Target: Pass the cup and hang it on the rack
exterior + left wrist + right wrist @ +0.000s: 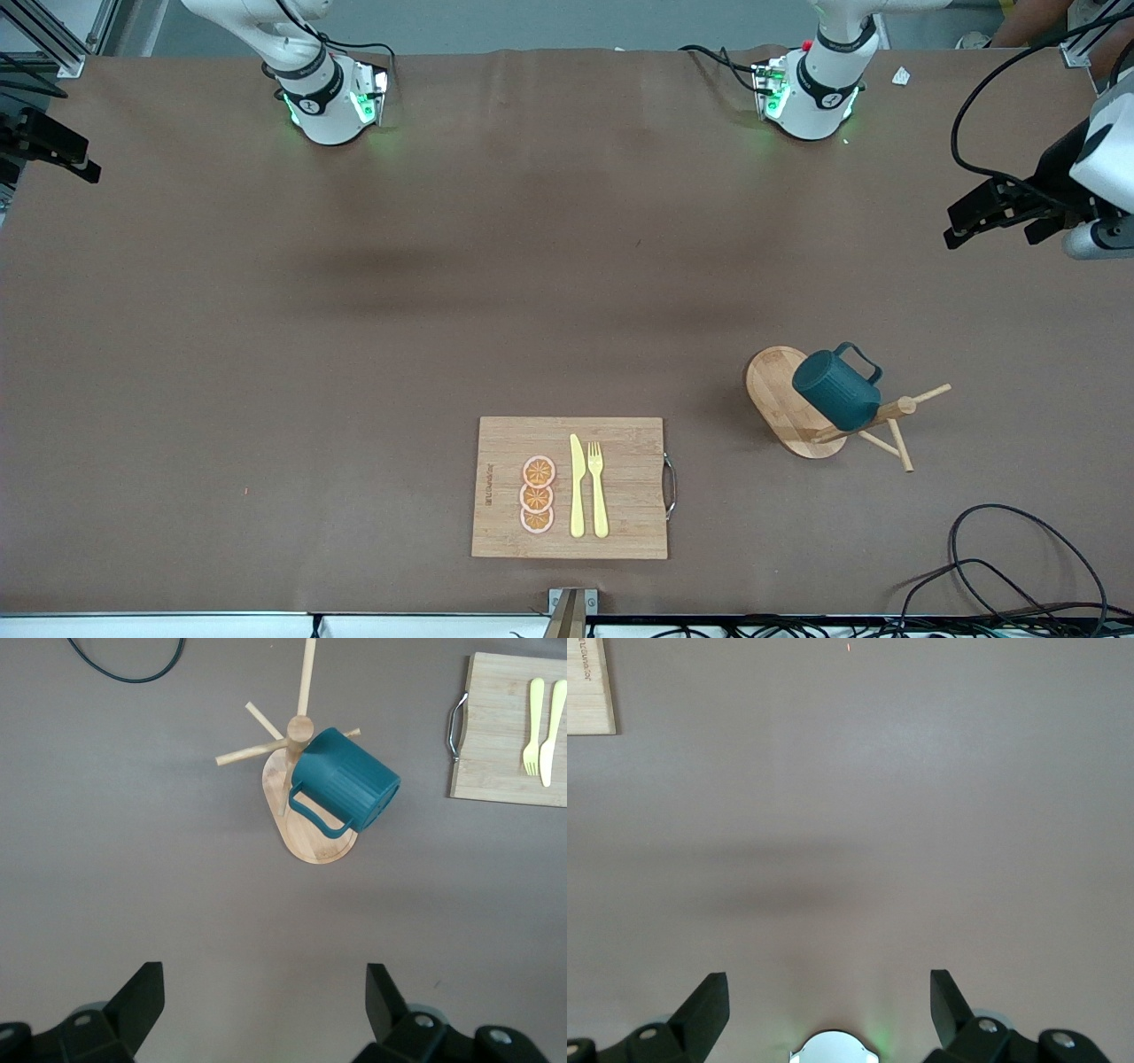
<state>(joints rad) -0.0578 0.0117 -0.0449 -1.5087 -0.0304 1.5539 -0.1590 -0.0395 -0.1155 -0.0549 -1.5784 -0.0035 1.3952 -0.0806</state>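
Observation:
The dark teal cup (833, 390) hangs tilted on the light wooden rack (771, 385), with a peg inside its mouth. Nothing holds the cup. The rack stands toward the left arm's end of the table. The left wrist view shows the cup (350, 784) and the rack (314, 846) from above. My left gripper (952, 226) is open and empty, up in the air over the table's edge at the left arm's end, apart from the rack; its own view (264, 988) shows bare table between the fingers. My right gripper (828, 992) is open and empty, high over the table by its base.
A rectangular wooden cutting board (620, 523) lies near the front edge, with orange slices (537, 494), a yellow knife (577, 487) and a yellow fork (598, 487) on it. Black cables (1010, 567) lie at the front corner at the left arm's end.

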